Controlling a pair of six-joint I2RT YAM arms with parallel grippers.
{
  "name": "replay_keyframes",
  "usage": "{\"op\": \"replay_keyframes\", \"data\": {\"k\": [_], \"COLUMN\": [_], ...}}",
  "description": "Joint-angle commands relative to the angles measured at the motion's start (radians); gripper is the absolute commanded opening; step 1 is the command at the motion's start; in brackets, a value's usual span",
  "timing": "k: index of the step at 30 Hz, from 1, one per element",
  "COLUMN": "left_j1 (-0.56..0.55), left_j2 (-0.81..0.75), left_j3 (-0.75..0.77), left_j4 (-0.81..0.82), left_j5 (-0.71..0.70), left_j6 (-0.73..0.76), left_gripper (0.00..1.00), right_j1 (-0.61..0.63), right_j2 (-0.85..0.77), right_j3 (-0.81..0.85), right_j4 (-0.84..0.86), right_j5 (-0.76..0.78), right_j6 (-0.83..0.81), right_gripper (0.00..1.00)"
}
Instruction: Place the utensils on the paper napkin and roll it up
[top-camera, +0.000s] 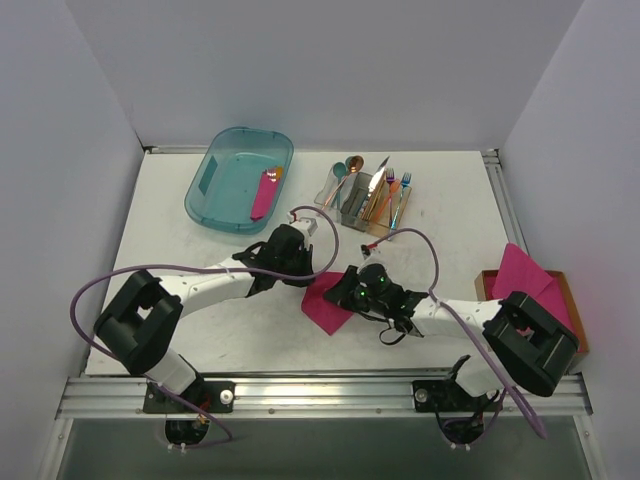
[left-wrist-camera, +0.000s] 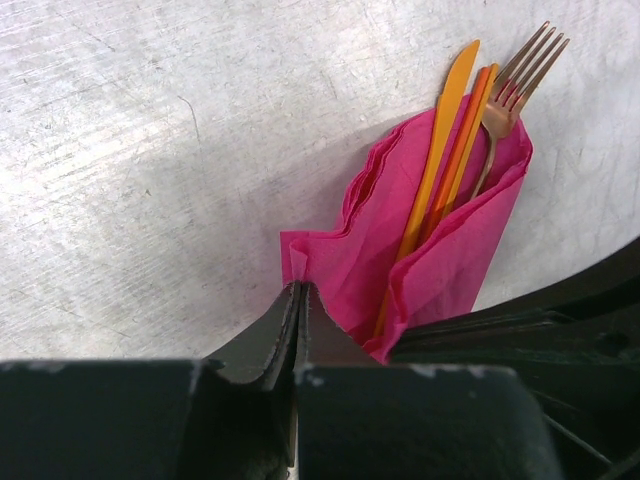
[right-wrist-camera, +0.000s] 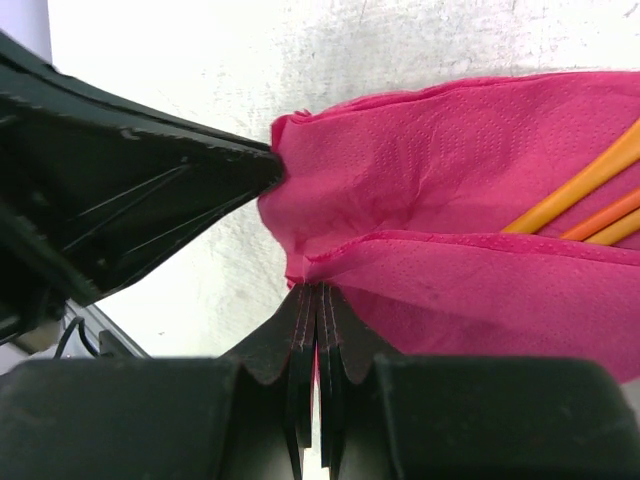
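The paper napkin (left-wrist-camera: 370, 260) lies folded over the copper-orange utensils on the table's middle (top-camera: 326, 312). A knife (left-wrist-camera: 441, 140), a fork (left-wrist-camera: 512, 88) and a third handle stick out of its far end. My left gripper (left-wrist-camera: 297, 291) is shut on the napkin's near corner. My right gripper (right-wrist-camera: 318, 289) is shut on the edge of the upper fold (right-wrist-camera: 470, 300), right beside the left one. Orange handles (right-wrist-camera: 585, 195) show inside the fold. In the top view both grippers (top-camera: 312, 278) (top-camera: 345, 292) meet over the napkin.
A teal bin (top-camera: 215, 195) at the back left holds a pink roll (top-camera: 264, 195). A cutlery caddy (top-camera: 366, 198) with coloured pieces stands at the back centre. A brown box (top-camera: 572, 300) with a stack of pink sheets (top-camera: 525, 272) sits at the right edge.
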Motion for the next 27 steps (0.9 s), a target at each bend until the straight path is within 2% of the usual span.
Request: {"op": "replay_keyframes", "data": {"k": [1,13,27], "left_j1": [-0.005,-0.005,-0.029], "left_j2": [0.010,0.005,-0.018], "left_j3": [0.040,0.045,0.082], "left_j4": [0.000,-0.004,-0.068], "left_j5": [-0.005,-0.002,-0.019], "left_j6": [0.000,0.002,0.000], "left_gripper": [0.02,0.02,0.02], "right_j1": [0.011,0.052,0.058], "right_j2": [-0.065,-0.110,0.002], "right_j3": [-0.018,-0.098,-0.046], "right_j4": [-0.037,-0.021,-0.002], "right_j5": [0.058,0.086,0.107], "right_j6": [0.010,0.061,0.048], "right_gripper": [0.00,0.00,0.00]}}
